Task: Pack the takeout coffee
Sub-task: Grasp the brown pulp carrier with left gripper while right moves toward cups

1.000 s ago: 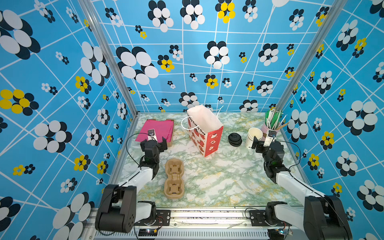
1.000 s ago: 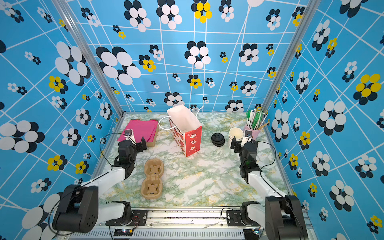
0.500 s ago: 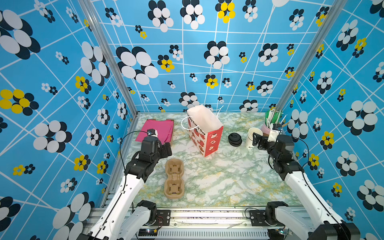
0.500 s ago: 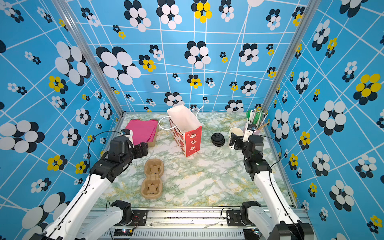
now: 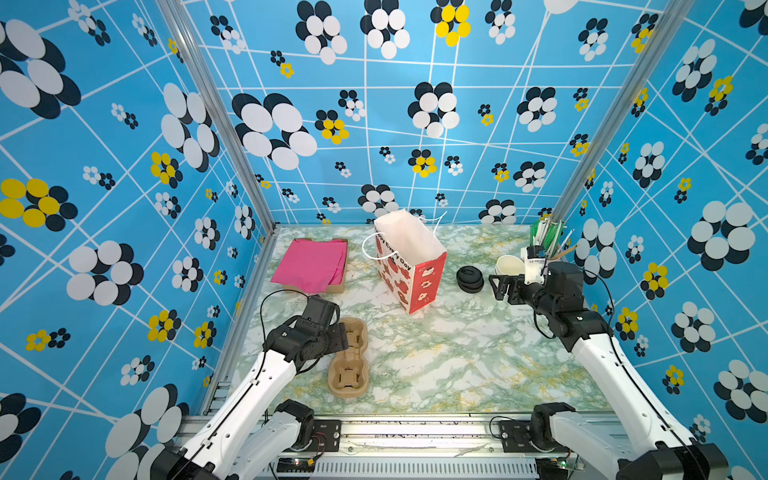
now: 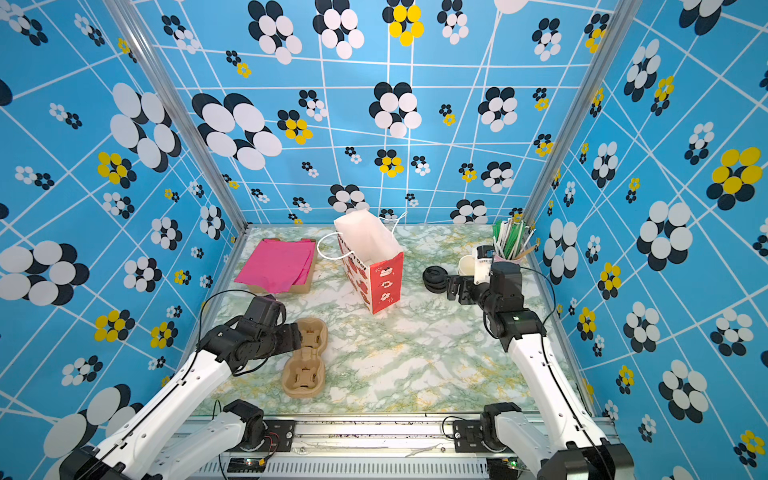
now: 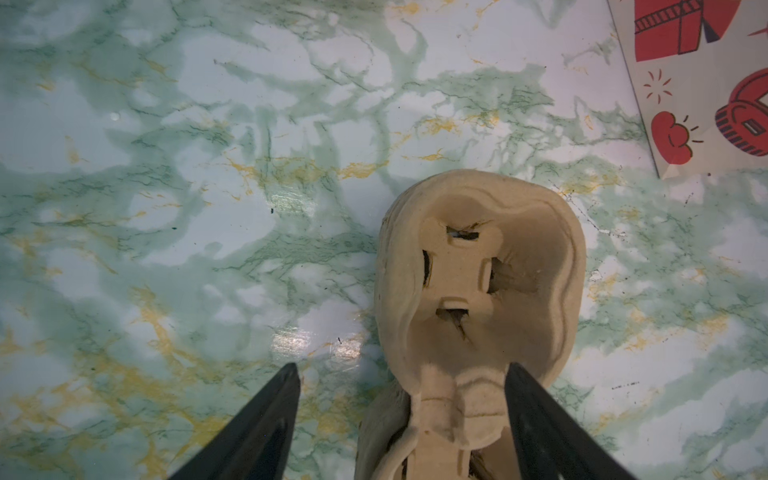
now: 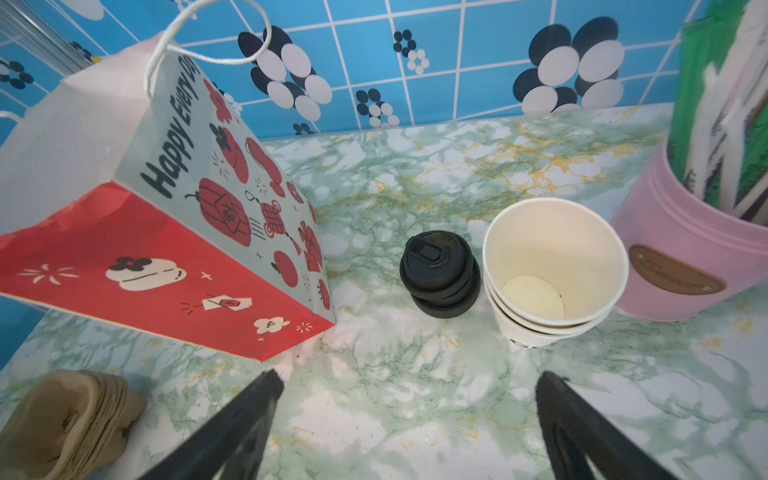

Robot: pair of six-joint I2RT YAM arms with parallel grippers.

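No lidded takeout coffee is in view. A stack of lidless white paper cups stands beside a stack of black sip lids. My right gripper is open just in front of them, holding nothing. My left gripper is open astride the narrow waist of the brown pulp cup carriers. One finger is at the carrier's edge, the other over bare table.
A red and white paper bag stands open mid-table. Pink napkins lie in a cardboard tray at the back left. A pink holder of straws sits behind the cups, by the right wall.
My left arm swung from beside the napkin tray forward onto the carriers, and its jaws have narrowed. My right arm rose and stretched out, its open gripper still facing the lids and cups.
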